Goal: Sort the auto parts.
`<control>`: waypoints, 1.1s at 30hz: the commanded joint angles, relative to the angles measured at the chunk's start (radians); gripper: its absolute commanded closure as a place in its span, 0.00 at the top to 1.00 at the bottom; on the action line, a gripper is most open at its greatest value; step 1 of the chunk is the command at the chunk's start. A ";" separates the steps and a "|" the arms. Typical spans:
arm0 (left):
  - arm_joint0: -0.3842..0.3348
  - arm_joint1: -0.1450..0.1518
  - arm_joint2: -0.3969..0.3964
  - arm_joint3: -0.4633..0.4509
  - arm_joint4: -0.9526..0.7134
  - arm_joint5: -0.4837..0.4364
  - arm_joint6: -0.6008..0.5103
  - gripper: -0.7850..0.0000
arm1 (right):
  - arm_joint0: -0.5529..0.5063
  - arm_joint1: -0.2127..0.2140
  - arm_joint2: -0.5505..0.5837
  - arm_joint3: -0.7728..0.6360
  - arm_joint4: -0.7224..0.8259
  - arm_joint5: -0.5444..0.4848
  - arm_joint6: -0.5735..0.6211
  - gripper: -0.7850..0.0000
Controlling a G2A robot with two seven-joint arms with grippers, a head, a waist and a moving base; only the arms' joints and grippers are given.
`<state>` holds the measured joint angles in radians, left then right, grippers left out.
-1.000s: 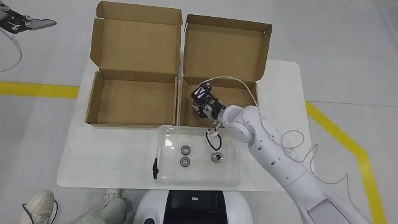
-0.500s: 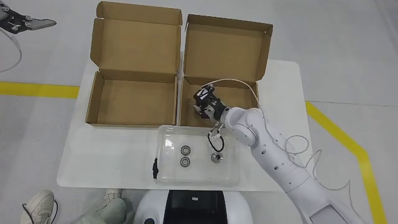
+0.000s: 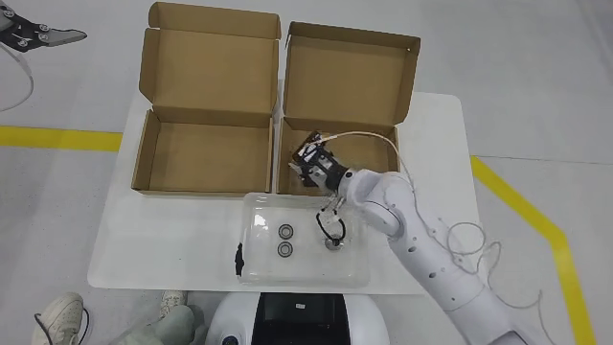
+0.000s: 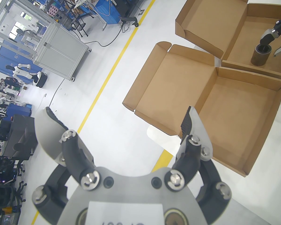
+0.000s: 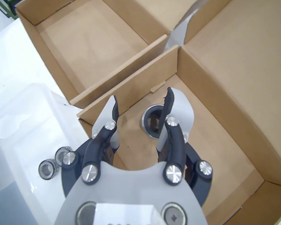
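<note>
As left wrist view reveals | sleeve [image 4: 261,56] upright in box [image 4: 238,45] | right jaws parted

Right hand [image 3: 305,158] over right cardboard box [image 3: 372,156], small metal parts [image 3: 285,248] in clear tray [image 3: 254,270]

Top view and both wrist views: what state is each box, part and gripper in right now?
sleeve: standing upright.
right box: lid open, holds the sleeve.
left box: lid open, empty.
bearings: lying flat, bores up.
tray: uncovered, holds the bearings.
right gripper: open, over the sleeve.
left gripper: open, empty.
</note>
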<state>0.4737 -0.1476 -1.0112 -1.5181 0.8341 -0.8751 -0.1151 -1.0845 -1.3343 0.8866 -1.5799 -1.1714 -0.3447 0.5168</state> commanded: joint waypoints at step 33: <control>0.000 0.000 0.000 0.000 0.000 0.000 0.000 1.00 | -0.248 0.060 0.039 -0.337 -0.120 -0.186 0.026 0.49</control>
<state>0.4737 -0.1476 -1.0112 -1.5181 0.8341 -0.8751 -0.1151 -1.3324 -1.2747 0.9254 -1.9170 -1.2916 -0.5308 0.5433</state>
